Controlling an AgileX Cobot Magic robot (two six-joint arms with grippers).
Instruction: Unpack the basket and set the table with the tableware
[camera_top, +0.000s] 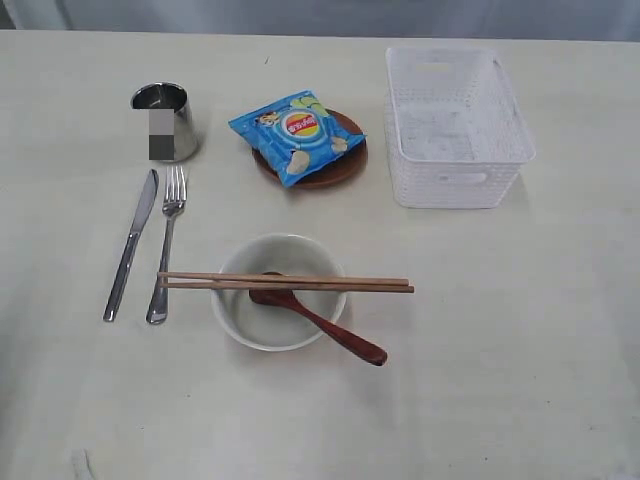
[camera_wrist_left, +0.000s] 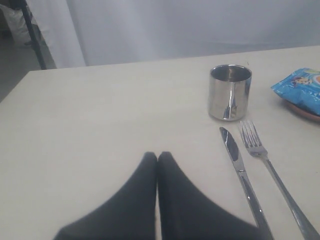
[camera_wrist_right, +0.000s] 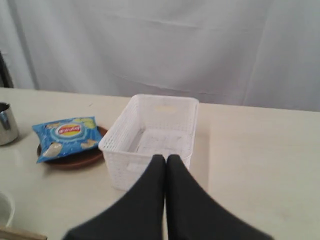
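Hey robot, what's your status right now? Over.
Left gripper shut, empty; right gripper shut, empty. Basket unpacked. Tableware laid: chopsticks across bowl, chip bag on plate. Nothing in the way.

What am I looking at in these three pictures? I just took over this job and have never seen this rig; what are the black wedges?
It is a robot with two arms. One camera looks down on the table; the other two sit on the wrists. The black wedges are the closed fingers: left gripper, right gripper. Both are shut and hold nothing.

On the table: the white basket, empty as far as can be seen; a steel cup; a knife and fork side by side; a bowl with chopsticks laid across it and a spoon resting in it; and a brown plate with a blue chip bag on top.
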